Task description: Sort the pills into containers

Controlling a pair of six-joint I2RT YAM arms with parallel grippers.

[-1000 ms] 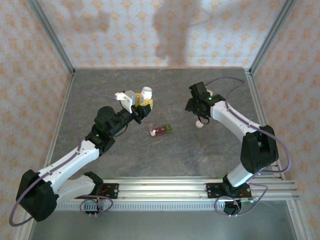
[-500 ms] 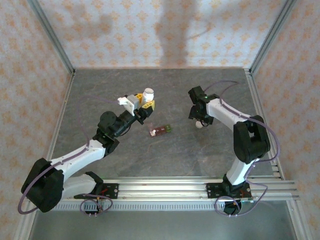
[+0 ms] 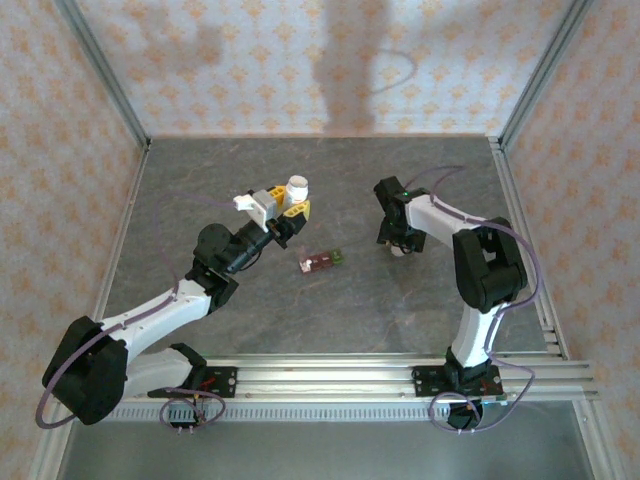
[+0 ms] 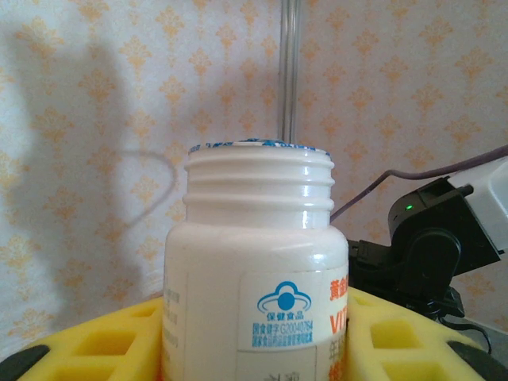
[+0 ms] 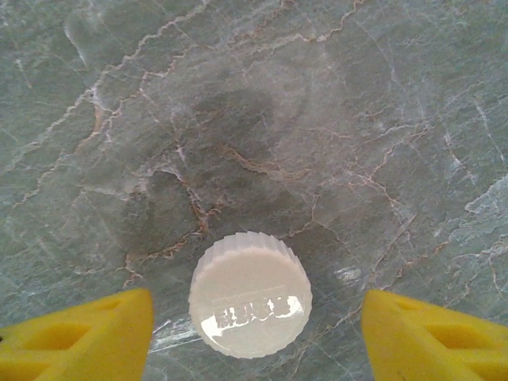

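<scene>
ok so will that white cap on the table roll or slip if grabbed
The cap lies flat on the table, so it probably won't roll; a push would likely slide it. Its ribbed edge should help grip. It looks like thin plastic: likely light, easily flicked.

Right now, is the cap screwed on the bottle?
No, the bottle shows bare neck threads in the left wrist view, and the white cap lies flat on the table.

The left arm (image 3: 150, 315) stretches from near left toward the far middle, the left gripper (image 3: 283, 212) raised, clamped round a bottle (image 3: 295, 188). The right arm (image 3: 487, 270) folds tight at right, the right gripper (image 3: 398, 243) pointing down, its fingers (image 5: 87, 333) spread wide.
</scene>
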